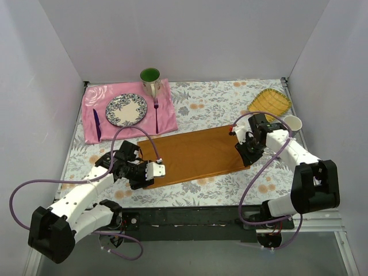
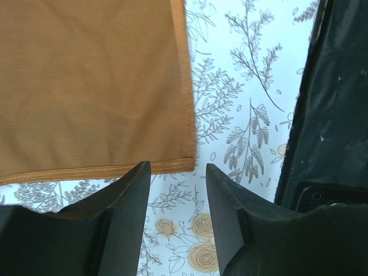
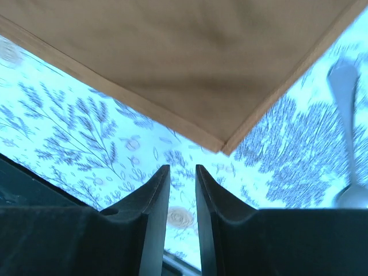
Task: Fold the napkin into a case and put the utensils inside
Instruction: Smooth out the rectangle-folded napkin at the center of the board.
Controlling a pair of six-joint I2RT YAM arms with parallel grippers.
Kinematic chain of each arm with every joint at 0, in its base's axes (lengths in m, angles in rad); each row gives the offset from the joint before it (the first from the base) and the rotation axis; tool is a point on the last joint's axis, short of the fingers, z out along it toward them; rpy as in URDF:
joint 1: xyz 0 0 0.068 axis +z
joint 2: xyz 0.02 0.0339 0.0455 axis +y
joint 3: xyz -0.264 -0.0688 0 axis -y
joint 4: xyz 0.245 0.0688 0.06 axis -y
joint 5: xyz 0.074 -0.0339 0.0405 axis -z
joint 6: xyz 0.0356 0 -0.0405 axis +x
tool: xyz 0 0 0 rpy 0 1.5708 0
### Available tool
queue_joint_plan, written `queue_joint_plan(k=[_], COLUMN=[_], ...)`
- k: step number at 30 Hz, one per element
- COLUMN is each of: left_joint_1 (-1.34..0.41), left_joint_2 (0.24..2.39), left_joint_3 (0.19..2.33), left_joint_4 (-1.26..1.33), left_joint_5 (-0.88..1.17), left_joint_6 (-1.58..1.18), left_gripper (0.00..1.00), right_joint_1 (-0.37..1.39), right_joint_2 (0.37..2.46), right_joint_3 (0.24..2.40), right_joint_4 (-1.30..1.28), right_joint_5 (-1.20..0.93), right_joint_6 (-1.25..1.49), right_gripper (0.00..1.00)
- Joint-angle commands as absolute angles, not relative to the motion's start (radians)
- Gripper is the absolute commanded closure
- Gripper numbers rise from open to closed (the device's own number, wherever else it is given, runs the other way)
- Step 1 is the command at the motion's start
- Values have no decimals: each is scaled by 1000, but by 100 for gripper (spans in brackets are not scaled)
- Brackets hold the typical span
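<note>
The rust-orange napkin (image 1: pixel 195 152) lies flat as a long rectangle mid-table on the floral cloth. My left gripper (image 1: pixel 156 171) sits at its near-left corner, open and empty. In the left wrist view that gripper (image 2: pixel 178 167) has its fingertips just short of the napkin (image 2: pixel 86 86) corner hem. My right gripper (image 1: pixel 248 155) is at the napkin's right end. In the right wrist view it (image 3: pixel 183 168) is narrowly open and empty, just off the napkin (image 3: pixel 190 52) corner. A silver spoon (image 3: pixel 347 103) lies blurred at the right edge. A purple fork (image 1: pixel 156 112) and a purple knife (image 1: pixel 96 123) lie on the pink cloth.
A pink cloth (image 1: pixel 167 118) at the back left holds a patterned plate (image 1: pixel 126 109). A green-lined mug (image 1: pixel 150 80) stands behind it. A yellow woven tray (image 1: pixel 269 103) and a white cup (image 1: pixel 292 122) are at the back right. Purple cables loop around both arms.
</note>
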State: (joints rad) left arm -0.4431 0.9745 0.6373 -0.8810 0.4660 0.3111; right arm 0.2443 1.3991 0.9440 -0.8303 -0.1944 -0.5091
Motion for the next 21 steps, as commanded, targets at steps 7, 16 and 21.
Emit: queue_joint_plan(k=[7, 16, 21], left_joint_1=[-575, -667, -669], left_joint_2=[1011, 1066, 1069], left_joint_3=[606, 584, 591], left_joint_4=[-885, -839, -827], left_joint_5=[353, 305, 307], left_joint_6=[305, 255, 238], left_gripper=[60, 61, 61], right_joint_1=[203, 157, 153], right_joint_2=[1439, 1411, 1403], right_joint_3=[910, 917, 897], right_joint_4=[-848, -816, -762], right_joint_5=[-86, -67, -98], right_joint_6=[-431, -408, -434], right_gripper=[70, 80, 66])
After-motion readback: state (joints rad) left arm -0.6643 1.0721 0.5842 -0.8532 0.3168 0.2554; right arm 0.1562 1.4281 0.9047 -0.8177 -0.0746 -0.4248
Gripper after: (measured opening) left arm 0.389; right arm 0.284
